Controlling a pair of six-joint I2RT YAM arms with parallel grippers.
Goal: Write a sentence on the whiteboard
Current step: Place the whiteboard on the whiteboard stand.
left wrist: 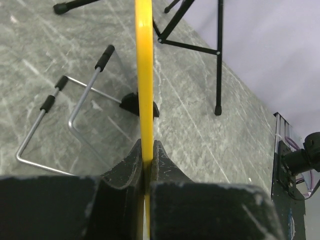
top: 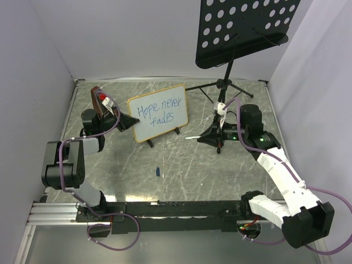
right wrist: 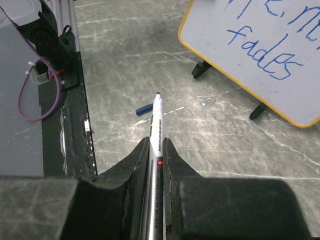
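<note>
Clamping whiteboard [top: 158,130] by its left edge with left hand [left wrist: 147,150], closed tight on the frame. Standing upright on black feet, mid-bench toward the far side, showing sentence [top: 155,113] "Hope never fades" in blue, two lines. Gripping marker [right wrist: 156,125] in right hand [right wrist: 156,145], just right of board, tip bare and clear of it. Lying nearer on bench [top: 220,181], apart: blue cap [top: 158,172]. At far right: music stand [top: 242,27].

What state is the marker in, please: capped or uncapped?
Uncapped: the marker shows a bare tip beyond the right end effector, and the blue cap lies apart on the table.
</note>
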